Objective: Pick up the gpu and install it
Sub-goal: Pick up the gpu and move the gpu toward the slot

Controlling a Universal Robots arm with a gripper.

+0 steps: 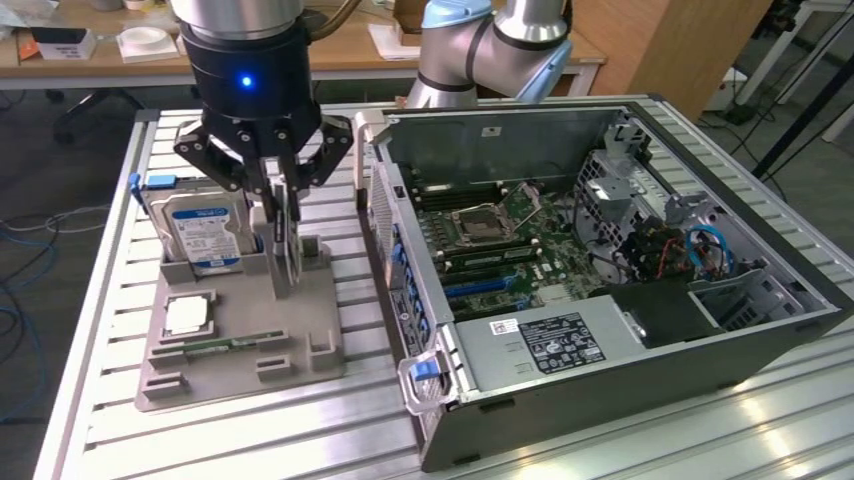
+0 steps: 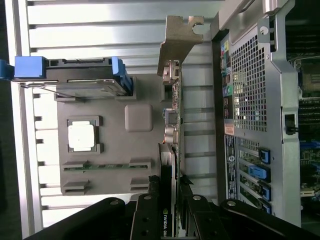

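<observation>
The gpu [image 1: 288,255] stands on edge in a slot of the grey holder [image 1: 240,372], a thin dark card. In the wrist view the gpu [image 2: 175,125] is seen edge-on, its silver bracket [image 2: 177,40] at the far end. My gripper [image 1: 283,215] hangs straight above the holder with its black fingers closed in on both faces of the card. The wrist view has the gripper [image 2: 169,200] pinching the card's near end, a finger [image 2: 148,205] pressed against each side. The card's lower edge still sits at the holder.
On the holder [image 2: 110,172] are a silver hard drive [image 1: 200,230] with blue tabs, a square processor [image 1: 187,315] and a green memory stick [image 1: 227,345]. The open computer case [image 1: 747,330] lies at the exterior view's right, its motherboard [image 1: 521,250] and blue slots [image 1: 474,290] exposed.
</observation>
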